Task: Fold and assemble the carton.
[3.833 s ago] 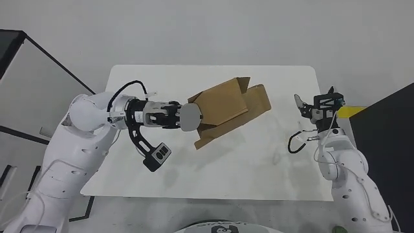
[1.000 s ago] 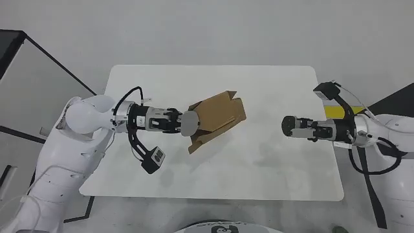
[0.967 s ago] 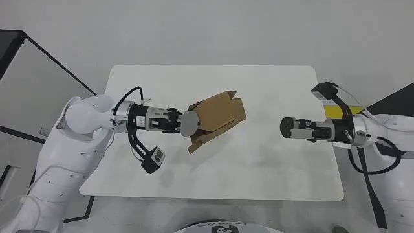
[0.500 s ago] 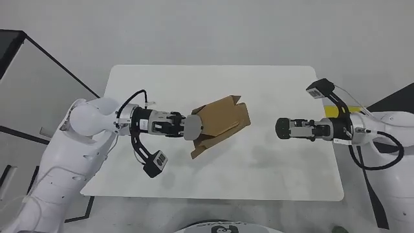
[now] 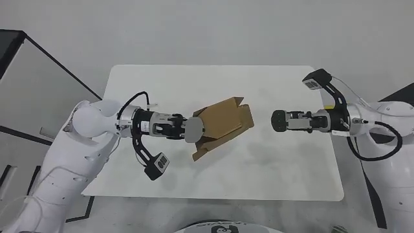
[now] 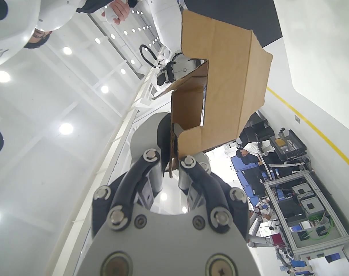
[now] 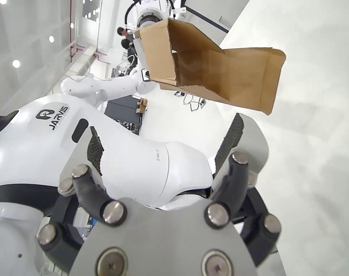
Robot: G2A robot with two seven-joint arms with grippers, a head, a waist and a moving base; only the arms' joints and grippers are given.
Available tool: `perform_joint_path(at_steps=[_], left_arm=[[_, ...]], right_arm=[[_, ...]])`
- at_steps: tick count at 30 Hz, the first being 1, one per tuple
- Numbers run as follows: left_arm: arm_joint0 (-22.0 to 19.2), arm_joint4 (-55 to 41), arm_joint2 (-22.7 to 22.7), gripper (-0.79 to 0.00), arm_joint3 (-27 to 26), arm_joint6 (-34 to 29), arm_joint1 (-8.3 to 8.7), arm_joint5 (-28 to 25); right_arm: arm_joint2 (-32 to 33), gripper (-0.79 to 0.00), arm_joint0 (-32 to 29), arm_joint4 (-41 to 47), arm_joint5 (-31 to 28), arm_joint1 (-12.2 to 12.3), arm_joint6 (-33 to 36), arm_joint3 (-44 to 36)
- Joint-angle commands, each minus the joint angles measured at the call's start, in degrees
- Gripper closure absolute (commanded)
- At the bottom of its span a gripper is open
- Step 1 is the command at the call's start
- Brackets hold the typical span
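Fingers (image 6: pixel 155 173) of the left gripper (image 6: pixel 171 160) are pressed together on a cardboard edge, with just the thin board caught between the pads. The carton (image 5: pixel 223 120) is held up by that one end over the middle of the table (image 5: pixel 259 168). It is tilted, and its far end is angled toward the table's right side. Brown panels are partly opened into a loose sleeve. One flap is cut away in a step, and the hollow inside can be looked into from the right wrist view. Whether any corner is touching the table cannot be told from above; from the right wrist it is seen clear of the surface.

Over on the table's right side, the right gripper (image 5: pixel 278 120) is levelled at the carton's open end, near it but apart. Its fingers (image 7: pixel 234 136) are spread wide, ribbed pads facing each other, and nothing is held between them.
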Motion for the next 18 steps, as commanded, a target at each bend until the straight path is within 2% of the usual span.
perform_joint_path(at_steps=[1, 16, 18], left_arm=[[-0.1, -0.34, 0.47, 0.0, -0.03, 0.75, 0.0, 0.15], [-1.36, -4.58, 2.32, 0.0, 1.38, 1.44, -0.19, 0.63], [-1.39, -4.71, 2.56, 0.0, 1.45, 1.4, -0.21, 0.64]], right_arm=[[-0.54, -0.785, 0.44, 0.58, -0.5, -0.02, -0.44, -0.11], [-8.23, -0.785, 7.12, 5.98, -3.93, -0.79, -1.71, 2.97], [-9.27, -0.767, 7.77, 6.42, -4.33, -0.91, -1.63, 3.41]])
